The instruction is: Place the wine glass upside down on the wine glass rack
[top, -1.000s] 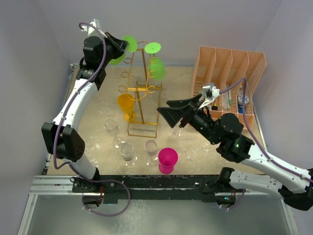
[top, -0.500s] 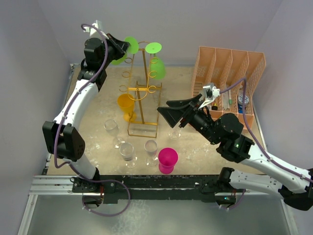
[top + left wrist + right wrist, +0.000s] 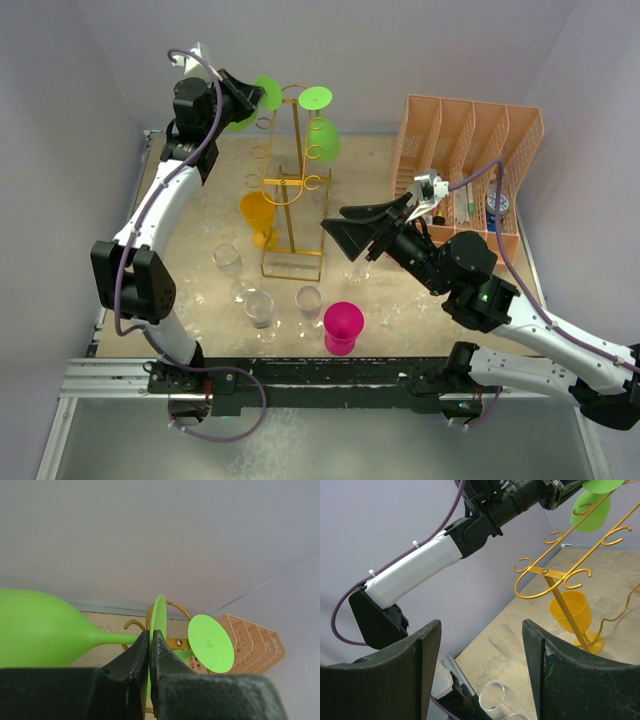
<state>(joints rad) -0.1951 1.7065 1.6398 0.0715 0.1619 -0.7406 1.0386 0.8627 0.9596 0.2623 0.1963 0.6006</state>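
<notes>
My left claw is clenched on the flat foot of the green wine glass, pinching the disc edge-on between both fingers. I hold the glass high over the far left part of the bench. It lies sideways, with its bowl pointing away from the rack and its foot close by the top hooks on the rack's left side. Whether the foot touches the wire I cannot tell. A second green glass hangs bowl-down from the top hooks on the right side, its foot resting above the wire. My right claw is released, fingers spread wide with nothing between them, hovering over the bench just right of the rack's base. A yellow glass stands upright on the bench beside the rack's left side. Nearer to me stand several clear glasses and a pink glass, all apart from the rack. The peach organizer sits at the far right of the bench
</notes>
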